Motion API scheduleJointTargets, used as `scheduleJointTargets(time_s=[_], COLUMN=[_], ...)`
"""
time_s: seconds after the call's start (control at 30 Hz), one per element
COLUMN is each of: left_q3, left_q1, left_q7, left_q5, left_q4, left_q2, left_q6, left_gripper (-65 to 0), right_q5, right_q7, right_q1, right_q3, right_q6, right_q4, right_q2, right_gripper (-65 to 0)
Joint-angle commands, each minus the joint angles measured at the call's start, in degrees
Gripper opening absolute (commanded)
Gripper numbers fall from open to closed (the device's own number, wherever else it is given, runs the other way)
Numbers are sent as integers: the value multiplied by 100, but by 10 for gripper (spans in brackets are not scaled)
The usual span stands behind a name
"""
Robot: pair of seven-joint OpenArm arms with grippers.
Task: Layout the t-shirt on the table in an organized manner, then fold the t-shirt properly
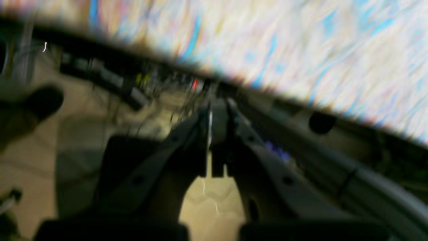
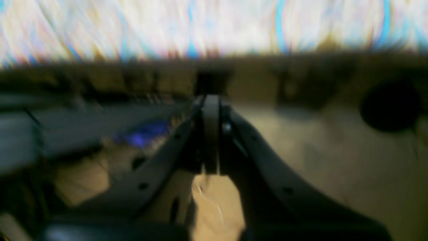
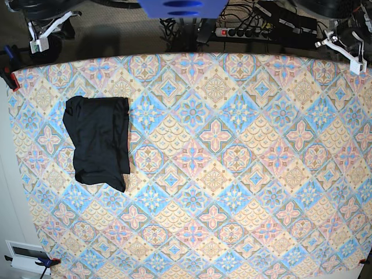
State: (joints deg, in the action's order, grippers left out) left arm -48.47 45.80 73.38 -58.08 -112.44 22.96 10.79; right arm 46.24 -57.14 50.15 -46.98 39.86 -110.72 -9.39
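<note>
Dark metal fingers of the left gripper (image 1: 217, 134) meet at their tips in the left wrist view, so the jaws are closed and nothing is between them. This picture is strongly blurred. Behind the fingers, only a smeared band of the table (image 1: 301, 50), covered in tile-patterned cloth of blue, pink and cream, is clear enough to name. The dark shapes below its edge are too soft to identify.

The right gripper (image 2: 211, 134) looks the same in the right wrist view: its two dark fingers are pressed together and hold nothing. This picture is also very blurred, with the patterned cloth as bright streaks along the top and a brown floor below.

In the base view, both grippers can be partly made out. Their white mounts and dark bodies show at the two top corners, partly cut off by the frame.

The plain black soft t-shirt (image 3: 99, 142) lies on the table, in the left part of the base view, well apart from both top corners. It is folded into a compact, roughly rectangular bundle. Its lower right corner hangs a little longer than the rest. The layers inside the fold are hidden.
</note>
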Motion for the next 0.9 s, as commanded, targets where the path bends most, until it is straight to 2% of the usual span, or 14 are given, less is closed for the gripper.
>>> scheduleJointTargets(time_s=[0.0,0.07,0.17,0.3,0.37,0.43,0.6,0.8,0.87], left_q3=[-63,-63,34,526,737,1036,2275,3559,3831], left_q1=[180,339,479,488,444,391,180,-866,-1209], left_q7=[-73,-73,-73,-81,-152,-530,-2033,-2701,-3009], left_q5=[-60,-24,494,1417,1628,1672,1699,2261,2376], left_q4=[-66,-48,-30,427,875,1315,2581,4286,4893], left_q2=[100,100,56,56,56,47,100,12,-103], left_q6=[25,25,33,33,33,33,25,16,16], left_gripper=[-650,-650,-650,-650,-650,-650,-650,-650,-650], right_q5=[-154,-725,-1411,-1789,-1929,-2079,-2615,-3081,-3125], right_q7=[119,119,119,180,224,453,1183,1341,1578], right_q1=[97,150,150,132,106,106,18,-1055,-1248], right_q3=[-36,-10,210,641,870,1081,1722,1916,1942], right_q6=[14,14,14,14,14,14,14,14,14], right_q4=[-71,-18,263,817,1133,1388,2311,3867,4491], right_q2=[-68,-24,108,117,117,117,108,99,99], right_gripper=[-650,-650,-650,-650,-650,-650,-650,-650,-650])
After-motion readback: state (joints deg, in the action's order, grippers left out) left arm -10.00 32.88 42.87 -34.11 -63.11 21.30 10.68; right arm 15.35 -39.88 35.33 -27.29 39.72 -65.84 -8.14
